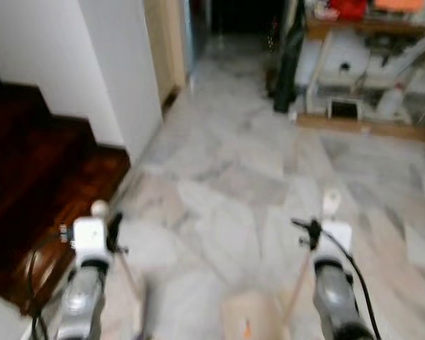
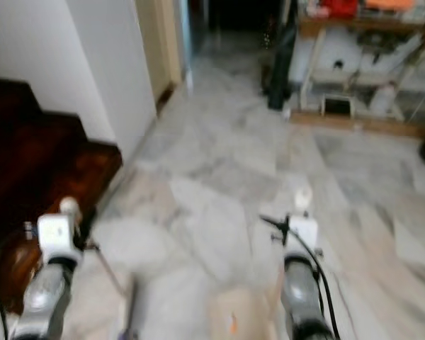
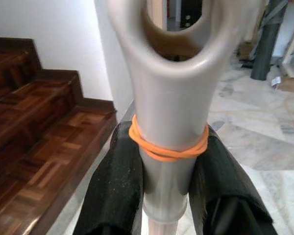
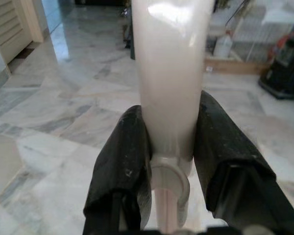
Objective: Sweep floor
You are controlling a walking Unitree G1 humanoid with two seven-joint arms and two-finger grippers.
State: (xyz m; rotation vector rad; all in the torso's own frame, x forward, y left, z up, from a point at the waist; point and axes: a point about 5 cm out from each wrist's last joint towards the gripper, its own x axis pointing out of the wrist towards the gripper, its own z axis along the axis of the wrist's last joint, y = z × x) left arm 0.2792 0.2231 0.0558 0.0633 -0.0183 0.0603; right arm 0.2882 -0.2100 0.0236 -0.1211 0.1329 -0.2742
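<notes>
Two handles are in hand, one per arm. Nearest, the left gripper (image 3: 166, 166) pinches the grey handle (image 3: 169, 112) of what is judged to be a broom, both fingers (image 3: 118, 181) pressed to its sides just below an orange rubber band (image 3: 167, 147). The right gripper (image 4: 170, 152) clamps a pale, cream handle (image 4: 169, 63) the same way (probably the dustpan's). In the head views both handle tops stand above the wrists, the left shaft running down to a narrow broom head, the right one to a blurred tan shape (image 1: 251, 317), likely the pan, low between the arms. Beyond lies the marble floor (image 1: 227, 163), with the dark wooden step (image 1: 42, 191) close on the left, a white wall corner (image 1: 120, 78), and a cluttered shelf (image 1: 368, 64) farther off to the right. Risk, as judged: the left shaft could catch the step edge during a stroke, twisting the handle in its grip; blur suggests movement, so footing near the step merits care.
</notes>
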